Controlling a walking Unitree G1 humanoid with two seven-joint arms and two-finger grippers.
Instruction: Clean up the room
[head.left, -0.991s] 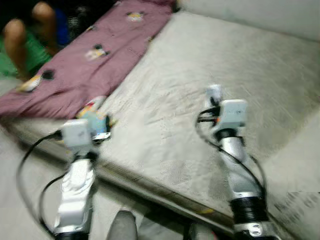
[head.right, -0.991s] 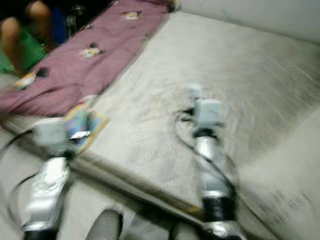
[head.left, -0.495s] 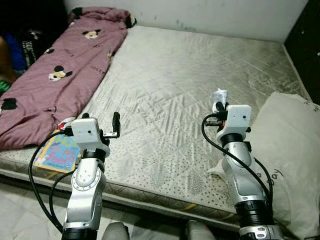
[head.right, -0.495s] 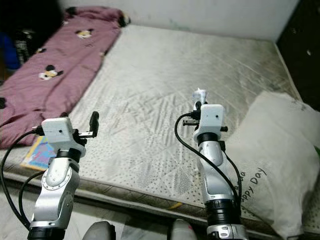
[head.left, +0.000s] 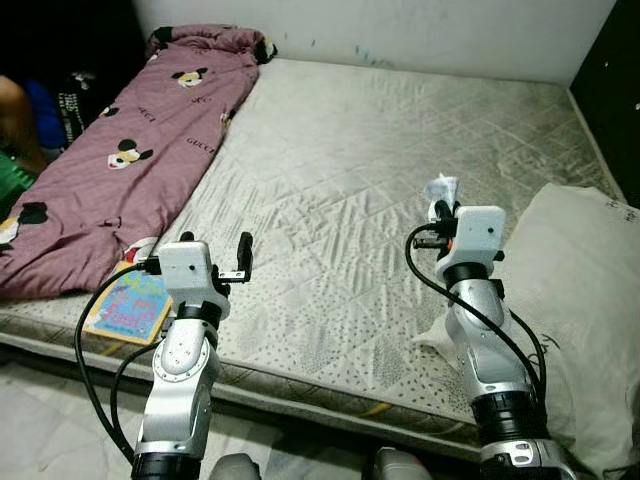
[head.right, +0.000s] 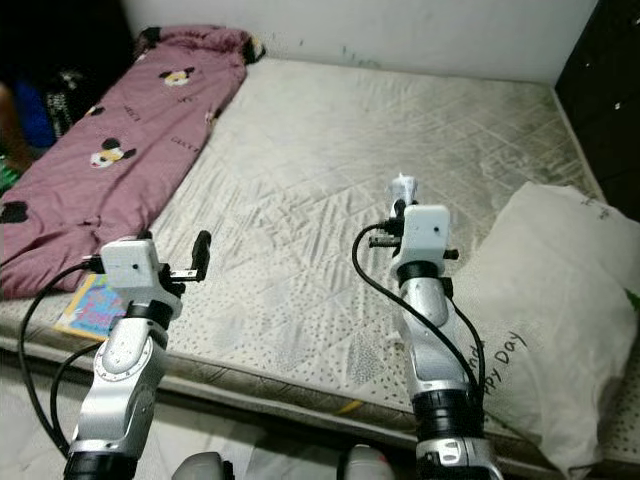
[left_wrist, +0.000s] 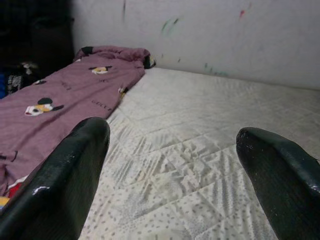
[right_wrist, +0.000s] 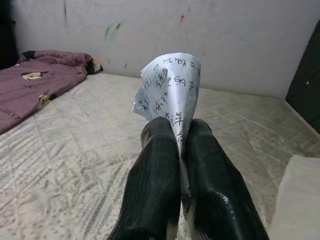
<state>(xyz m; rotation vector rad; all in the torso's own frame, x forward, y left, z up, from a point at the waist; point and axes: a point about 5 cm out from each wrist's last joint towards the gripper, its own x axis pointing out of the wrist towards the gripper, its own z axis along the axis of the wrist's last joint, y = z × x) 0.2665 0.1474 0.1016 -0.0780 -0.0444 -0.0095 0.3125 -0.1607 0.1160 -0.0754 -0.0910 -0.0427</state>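
Step in hand, as judged: carrying a collected scrap of litter while standing at the foot of the mattress (head.left: 380, 150). The right gripper (right_wrist: 181, 132) is pinching a piece of paper (right_wrist: 170, 87) between fingers pressed tight together, holding it in the air above the mattress, near the white pillow (head.left: 585, 300) on the robot's right. The left gripper (left_wrist: 172, 165) is hovering over the near edge of the mattress with fingers spread wide and nothing between them. A colourful booklet (head.left: 128, 305) is lying at the near left corner of the mattress, just beside the lower end of the maroon blanket (head.left: 130, 160); likely the next pickup for the free left arm, though no bin is in sight, so the paper's destination is unknown. Next move probably calls for either reaching left and down to the booklet or turning to find a drop-off. View comparison: the right wrist view is showing handwritten characters on the paper and the tight closure of the fingers; in the head views the paper (head.left: 441, 189) is reading as a small white tuft. The head views are giving the layout of pillow, booklet and blanket, and a person's limb (head.left: 15, 105) at the far left.
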